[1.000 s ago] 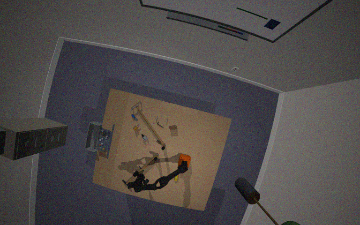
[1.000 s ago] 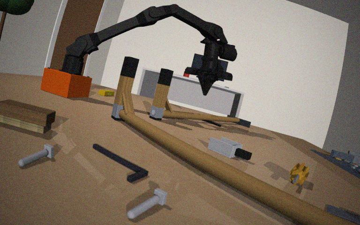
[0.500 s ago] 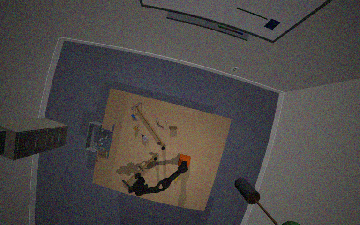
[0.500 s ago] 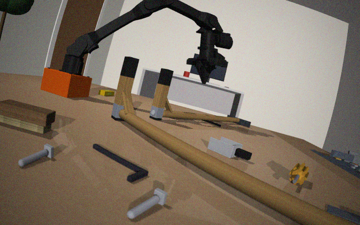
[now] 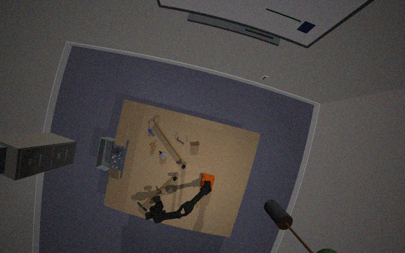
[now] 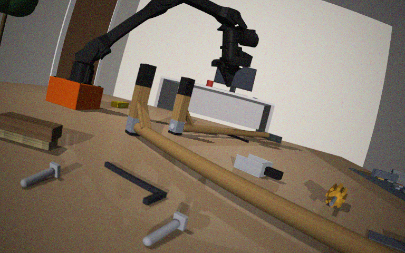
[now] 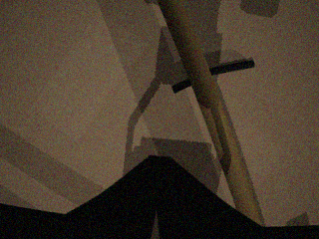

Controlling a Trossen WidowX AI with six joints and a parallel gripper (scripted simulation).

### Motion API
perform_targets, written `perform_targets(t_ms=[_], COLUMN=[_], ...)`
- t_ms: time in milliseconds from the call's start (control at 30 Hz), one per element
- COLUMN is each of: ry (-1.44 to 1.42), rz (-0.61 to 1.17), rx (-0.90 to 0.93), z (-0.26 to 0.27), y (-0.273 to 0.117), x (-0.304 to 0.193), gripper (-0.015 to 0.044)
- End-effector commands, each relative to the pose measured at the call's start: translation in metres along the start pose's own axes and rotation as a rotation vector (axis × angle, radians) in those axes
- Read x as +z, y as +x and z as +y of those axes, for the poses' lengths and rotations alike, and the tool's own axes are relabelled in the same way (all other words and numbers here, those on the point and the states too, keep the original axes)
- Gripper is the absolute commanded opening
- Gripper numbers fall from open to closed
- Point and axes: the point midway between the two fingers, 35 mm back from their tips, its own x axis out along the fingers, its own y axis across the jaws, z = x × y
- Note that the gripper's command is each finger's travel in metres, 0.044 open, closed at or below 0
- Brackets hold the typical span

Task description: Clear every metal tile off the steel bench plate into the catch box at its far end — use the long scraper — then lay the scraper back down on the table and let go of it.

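Observation:
My gripper (image 6: 229, 84) (image 7: 160, 159) is shut and empty, hanging above the table beside the shorter wooden-handled tool (image 5: 165, 185) (image 6: 221, 129) (image 7: 193, 62). That tool lies on the table with a flat dark blade (image 5: 142, 206) (image 6: 275, 137) at one end and an upright black-topped grip (image 6: 182, 104) at the other. A longer wooden-handled tool (image 5: 167, 140) (image 6: 209, 169) lies beyond it, with a flat, straight blade as its head (image 5: 153, 119). The steel plate (image 5: 122, 164) (image 6: 365, 177) at the left table edge carries several small tiles (image 5: 116, 157). The catch box (image 5: 103, 167) adjoins its outer end; its contents are unclear.
A thin black bar (image 5: 158, 188) (image 6: 239, 138) (image 7: 239, 66) crosses under the shorter handle. A grey clamp-like part (image 5: 162, 154) (image 6: 253, 165), a yellow gear (image 5: 152, 144) (image 6: 336, 195), bolts, a hex key (image 5: 180, 140) (image 6: 134, 180) and a wooden block (image 5: 194, 143) (image 6: 32, 128) lie around the longer tool.

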Motion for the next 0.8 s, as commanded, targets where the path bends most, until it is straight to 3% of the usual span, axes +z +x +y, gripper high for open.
perform_targets(t_ms=[0,767], ry=[0.011,0.011], rz=[0.0,0.0], rx=[0.0,-0.002], z=[0.0,0.0], y=[0.005,0.064], x=[0.0,-0.005], gripper=[0.0,0.0])
